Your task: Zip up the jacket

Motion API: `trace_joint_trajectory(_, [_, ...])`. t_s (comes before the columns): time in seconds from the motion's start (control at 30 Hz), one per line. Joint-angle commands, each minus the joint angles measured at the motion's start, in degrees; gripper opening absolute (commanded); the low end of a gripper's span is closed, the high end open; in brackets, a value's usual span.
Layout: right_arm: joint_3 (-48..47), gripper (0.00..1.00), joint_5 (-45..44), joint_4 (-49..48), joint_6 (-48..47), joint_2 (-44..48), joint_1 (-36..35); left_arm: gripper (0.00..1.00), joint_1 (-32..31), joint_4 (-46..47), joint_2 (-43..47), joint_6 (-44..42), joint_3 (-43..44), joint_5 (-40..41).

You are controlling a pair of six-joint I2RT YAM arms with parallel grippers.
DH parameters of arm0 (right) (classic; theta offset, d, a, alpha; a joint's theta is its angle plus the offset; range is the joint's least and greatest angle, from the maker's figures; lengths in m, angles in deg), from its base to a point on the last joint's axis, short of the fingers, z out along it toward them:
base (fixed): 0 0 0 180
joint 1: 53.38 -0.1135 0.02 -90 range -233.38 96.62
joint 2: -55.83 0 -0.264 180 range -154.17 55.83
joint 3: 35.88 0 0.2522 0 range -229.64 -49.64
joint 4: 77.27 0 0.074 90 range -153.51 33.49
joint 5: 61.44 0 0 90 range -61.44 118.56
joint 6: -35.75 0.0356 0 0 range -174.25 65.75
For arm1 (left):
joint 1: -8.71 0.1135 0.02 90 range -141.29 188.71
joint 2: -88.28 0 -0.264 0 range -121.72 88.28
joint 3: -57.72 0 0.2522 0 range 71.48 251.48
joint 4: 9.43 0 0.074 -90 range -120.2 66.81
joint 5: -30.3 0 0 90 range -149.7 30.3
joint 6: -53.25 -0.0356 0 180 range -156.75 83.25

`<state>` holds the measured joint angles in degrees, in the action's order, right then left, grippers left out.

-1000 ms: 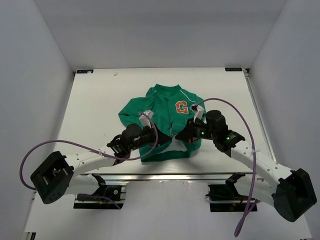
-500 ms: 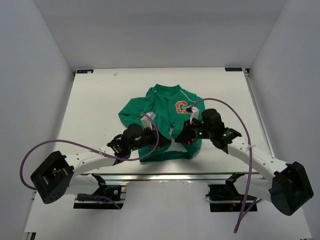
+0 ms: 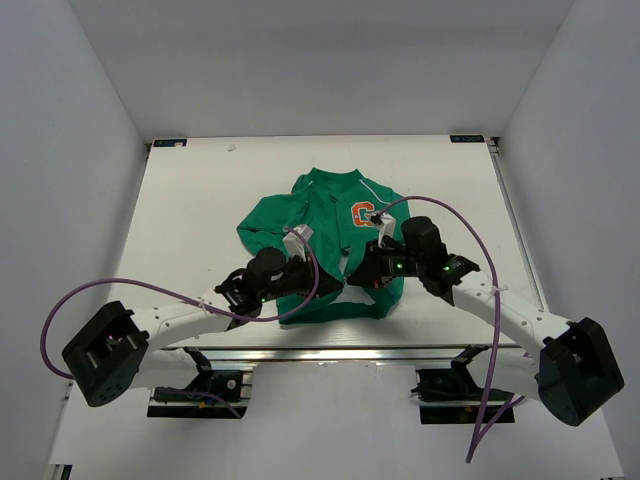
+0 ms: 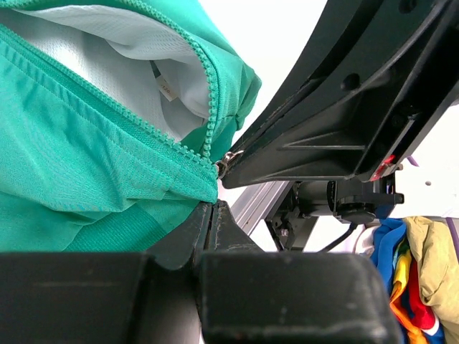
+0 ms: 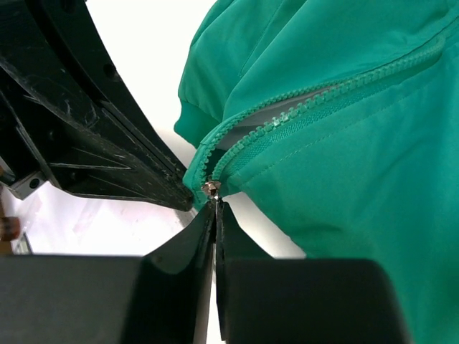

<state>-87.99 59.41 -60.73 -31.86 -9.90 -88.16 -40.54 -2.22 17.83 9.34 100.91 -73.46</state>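
The green jacket (image 3: 325,225) lies flat mid-table, collar away from me, orange G patch (image 3: 363,214) on its chest. Its front stands open above the hem, showing grey lining (image 4: 122,79). My left gripper (image 3: 328,278) is shut on the ribbed hem (image 4: 107,229) just below the zip's foot. My right gripper (image 3: 360,274) faces it from the right, its jaws shut on the pull of the metal zip slider (image 5: 209,187), which sits at the very bottom of the teeth (image 5: 287,118). The slider (image 4: 224,162) also shows in the left wrist view, against the right gripper's black body (image 4: 344,107).
The white table (image 3: 200,200) ends at an aluminium front rail (image 3: 340,352) just in front of the hem. Purple cables (image 3: 470,225) loop over both arms. A heap of coloured clothes (image 4: 419,265) lies beyond the table edge. The two grippers nearly touch.
My right arm has turned a little, its gripper still at the zip's foot. The left arm and the hem in its grip have stayed put.
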Motion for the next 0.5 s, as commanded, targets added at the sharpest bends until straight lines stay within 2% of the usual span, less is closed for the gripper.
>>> trace_joint_trajectory(0.0, [-0.7,0.01,0.6,-2.2,0.3,0.3,0.0,0.0,-0.2,1.2,0.3,-0.2,2.2,-1.2])
trace_joint_trajectory(0.13, [-1.2,0.0,-1.3,-1.1,-0.8,1.0,0.0,0.0,-0.2,-0.2,0.2,-0.2,2.8,-1.1])
trace_joint_trajectory(0.23, [-3.7,0.0,-5.9,4.1,-3.8,1.5,-0.1,0.0,-0.2,-3.6,0.1,-0.9,4.0,-1.3])
trace_joint_trajectory(0.37, [-4.6,0.0,-11.1,4.9,-6.6,4.4,-0.9,0.0,-0.2,-13.8,-0.9,-2.7,6.9,-1.0])
trace_joint_trajectory(0.47, [-6.1,0.0,-13.6,5.7,-8.0,5.3,-1.1,0.0,-0.2,-17.7,-1.7,-3.0,7.3,-1.4])
